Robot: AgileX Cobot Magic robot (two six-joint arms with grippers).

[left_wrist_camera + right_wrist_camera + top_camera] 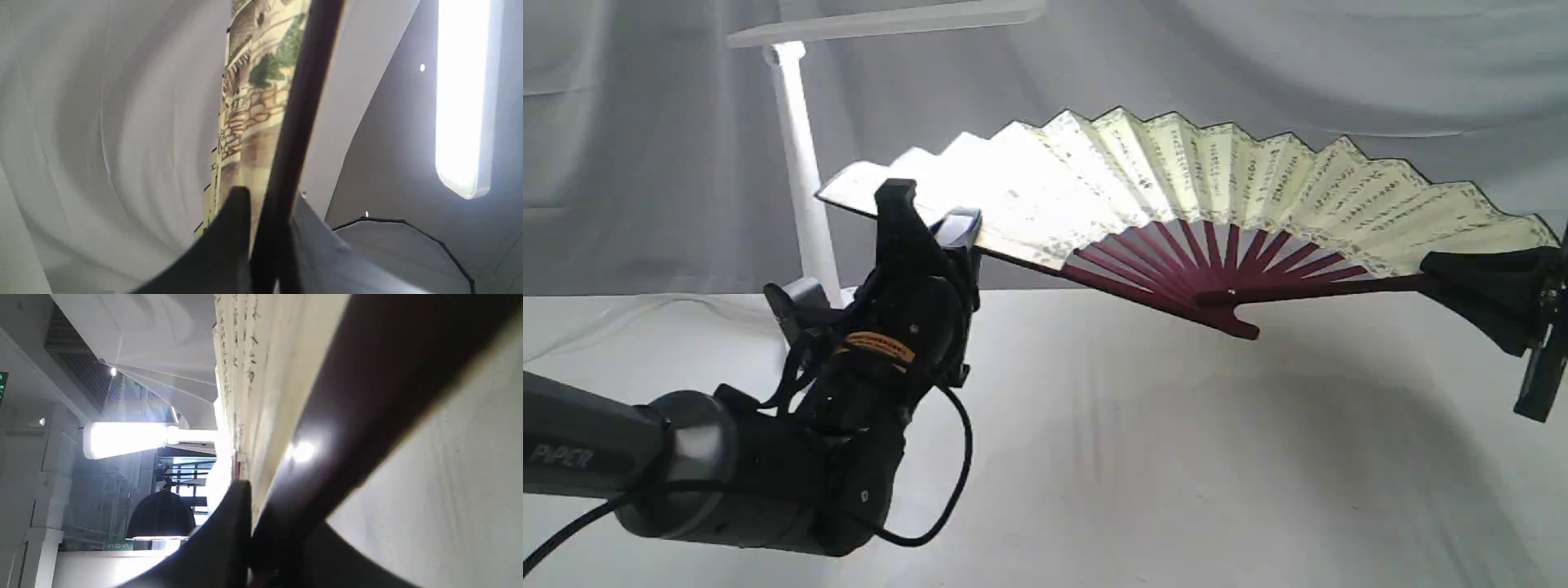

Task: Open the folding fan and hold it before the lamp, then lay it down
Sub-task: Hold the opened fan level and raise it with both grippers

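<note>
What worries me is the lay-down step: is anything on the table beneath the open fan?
Nothing visible: the table under the folding fan shows only shadow. The lamp stands behind the end that the left gripper holds.

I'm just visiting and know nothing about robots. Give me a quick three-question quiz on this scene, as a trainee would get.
1. True or false: the open cream paper folding fan with maroon wooden ribs lies flat on the white table.
2. How many pincers grip its outer guards? A none, B one, C two.
3. Fill in: the white bar-headed desk lamp is switched ___.
Key: 1 false, held in the air. 2 C, left pincer and right pincer. 3 on.
</note>
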